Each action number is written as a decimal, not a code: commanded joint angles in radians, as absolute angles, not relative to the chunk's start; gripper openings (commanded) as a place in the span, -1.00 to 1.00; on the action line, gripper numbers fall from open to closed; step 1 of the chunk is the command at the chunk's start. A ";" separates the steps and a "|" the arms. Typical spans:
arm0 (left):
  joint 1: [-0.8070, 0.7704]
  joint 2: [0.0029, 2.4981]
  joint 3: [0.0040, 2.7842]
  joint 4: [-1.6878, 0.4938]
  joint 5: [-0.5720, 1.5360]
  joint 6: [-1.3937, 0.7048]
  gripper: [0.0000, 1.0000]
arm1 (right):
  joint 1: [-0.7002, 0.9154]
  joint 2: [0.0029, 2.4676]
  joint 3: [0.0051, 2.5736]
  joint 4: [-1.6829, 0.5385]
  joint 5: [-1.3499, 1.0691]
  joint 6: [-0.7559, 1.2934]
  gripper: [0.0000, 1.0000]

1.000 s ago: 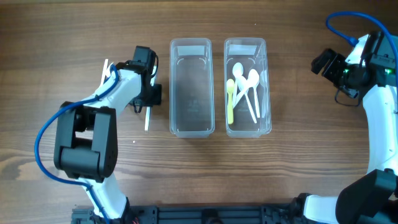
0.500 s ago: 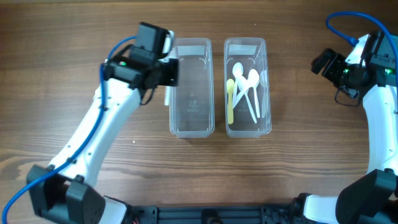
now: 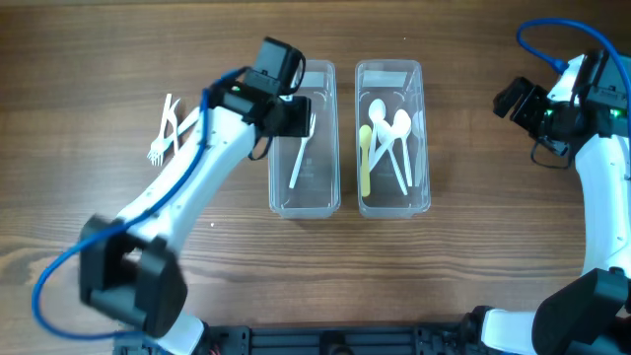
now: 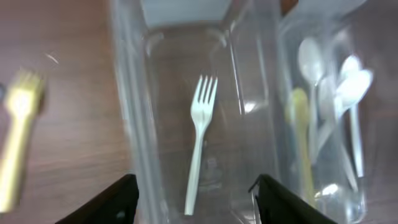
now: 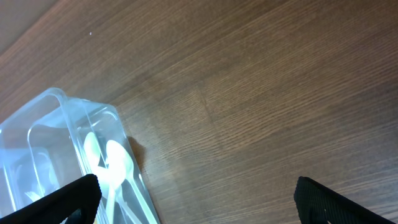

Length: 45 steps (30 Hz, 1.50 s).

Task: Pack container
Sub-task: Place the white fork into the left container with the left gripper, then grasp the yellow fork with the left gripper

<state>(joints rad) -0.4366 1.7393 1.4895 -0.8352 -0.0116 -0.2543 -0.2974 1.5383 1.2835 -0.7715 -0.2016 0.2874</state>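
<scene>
progress looks partial. overhead: two clear tubs side by side mid tabletop [image 3: 473, 256], nearer the far edge. left container [image 3: 279, 202] holds one white fork [image 3: 299, 165] lying lengthwise, tines toward the far end. right container [image 3: 424, 197] holds a bunch of spoons [image 3: 394, 143], mostly white, one yellow-green. loose forks [image 3: 163, 128] lie on the bare wood toward the left edge, well apart from both tubs, so those are what's left to pack as far as i can judge. left gripper [image 3: 296, 116] hangs over the far end of the left container. right gripper [image 3: 511, 102] is parked near the right edge, away from everything. left wrist: fingers [image 4: 118, 199] stand wide, one each side of the tub floor, nothing clamped between them. the fork lies flat on the bottom, free of both pads. it's thin white plastic, four tines, straight handle, light enough to bounce or slide in the tub. a yellowish fork [image 4: 18, 134] shows blurred on the wood left of the tub wall, spoons visible through the wall on the right. right wrist: fingers [image 5: 68, 196] fully wide, empty, only wood between them. a corner of the right container with a couple of white spoons sits at the lower left of that view.
</scene>
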 commanded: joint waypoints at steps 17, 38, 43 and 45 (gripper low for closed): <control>-0.001 1.985 1.485 -0.950 0.034 0.408 -0.08 | -0.295 1.551 1.283 -0.786 -0.204 0.291 0.99; -0.002 2.140 1.485 -0.918 0.022 0.437 -0.45 | -0.295 1.551 1.283 -0.820 -0.203 0.290 1.00; -0.002 2.140 1.485 -0.947 0.022 0.407 -0.67 | -0.295 1.551 1.283 -0.819 -0.203 0.291 0.99; -0.003 2.132 1.486 -0.955 0.022 0.383 -0.71 | -0.295 1.551 1.283 -0.819 -0.203 0.291 0.99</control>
